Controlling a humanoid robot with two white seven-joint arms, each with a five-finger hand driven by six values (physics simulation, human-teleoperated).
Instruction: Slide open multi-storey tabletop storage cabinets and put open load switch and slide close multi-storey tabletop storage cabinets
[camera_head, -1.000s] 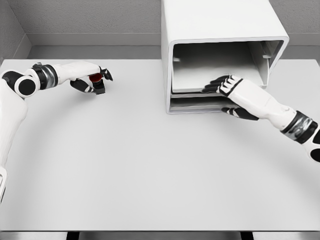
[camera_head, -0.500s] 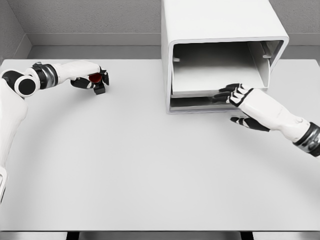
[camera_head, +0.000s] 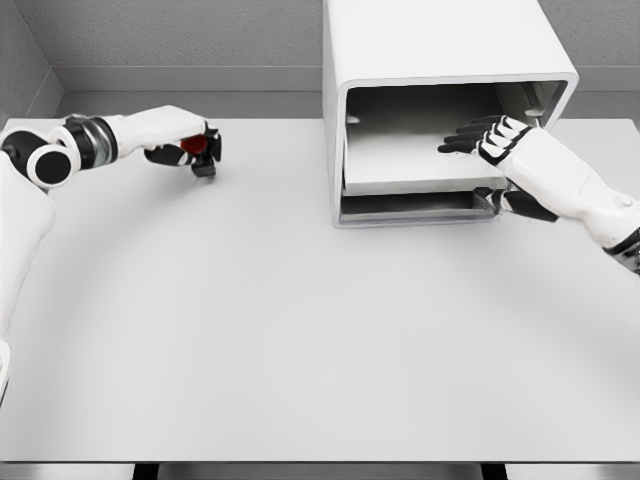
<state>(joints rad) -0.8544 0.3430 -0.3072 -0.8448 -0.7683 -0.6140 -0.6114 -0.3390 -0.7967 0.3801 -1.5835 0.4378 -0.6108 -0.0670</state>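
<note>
At the upper left of the frame, the left hand (camera_head: 190, 148) had its fingers curled around the small red-and-black load switch (camera_head: 197, 152), ready to carry it. The right hand (camera_head: 490, 138), fingers extended and holding nothing, reached into the white boxy storage cabinet (camera_head: 440, 60) at upper right, over its pale drawer tray (camera_head: 410, 165), apparently to slide it.

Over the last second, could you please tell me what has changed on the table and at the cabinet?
The right hand drew back, then rose from the cabinet's lower front to above the upper tray, fingers spread. The left hand, holding the red-and-black load switch, lifted it slightly away. The cabinet and its trays look unmoved.
</note>
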